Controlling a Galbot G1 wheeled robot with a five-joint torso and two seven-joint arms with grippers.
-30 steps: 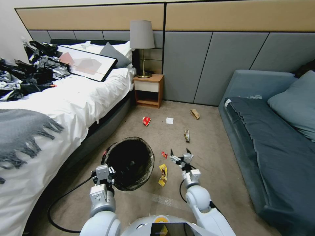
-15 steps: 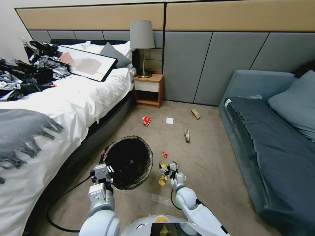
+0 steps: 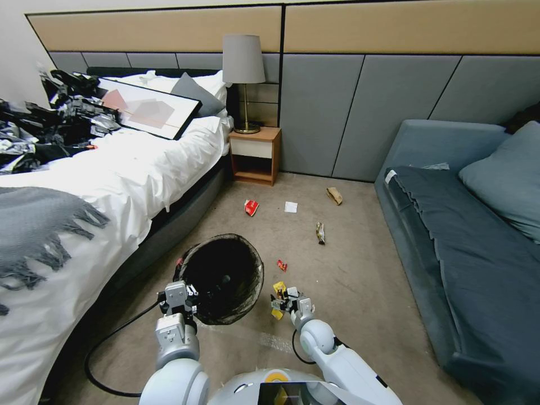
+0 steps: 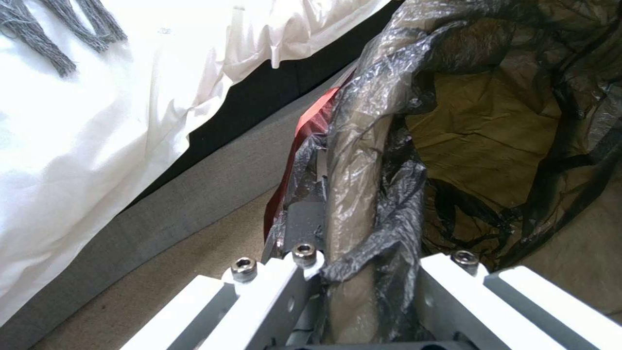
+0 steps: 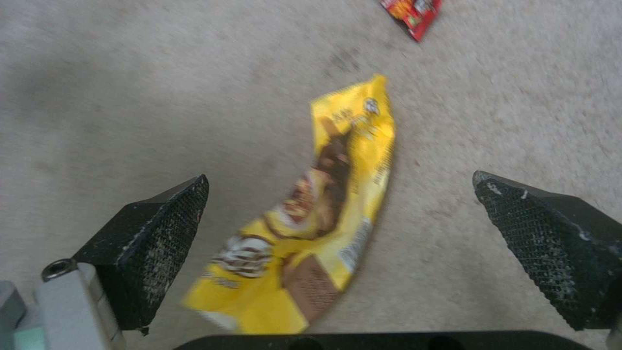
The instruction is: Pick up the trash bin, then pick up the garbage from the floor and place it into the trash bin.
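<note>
So the yellow wrapper (image 5: 318,223) is lying flat on the carpet (image 5: 129,87), right between my right gripper's (image 5: 340,233) two black fingers (image 5: 155,243), which are spread wide with the wrapper touching neither one. That's from my right wrist camera, which also catches the corner of a small red wrapper (image 5: 413,13) out past my fingertips. From my head camera the right gripper (image 3: 288,302) sits low over that yellow wrapper (image 3: 278,288) and covers most of it, so you can't really tell the spread of the fingers from up there; the wrist shot settles it.

The trash bin (image 3: 224,278) is just off to the left of that hand, close but not touching the wrapper. My left gripper (image 3: 179,298) is clamped on the near rim of it. My left wrist camera shows what the head one can't: the fingers (image 4: 285,287) pinching the rim (image 4: 356,160) with the crinkly black bag (image 4: 402,214) bunched over it, plus a strip of something red (image 4: 314,119) outside the bin's wall.

Farther out ahead of my right hand: a dark wrapper (image 3: 320,232), a bigger red wrapper (image 3: 251,207), a white paper scrap (image 3: 291,207) and a crumpled brown bag (image 3: 334,195). The bed (image 3: 112,174) is to my left, the sofa (image 3: 467,242) to my right.
</note>
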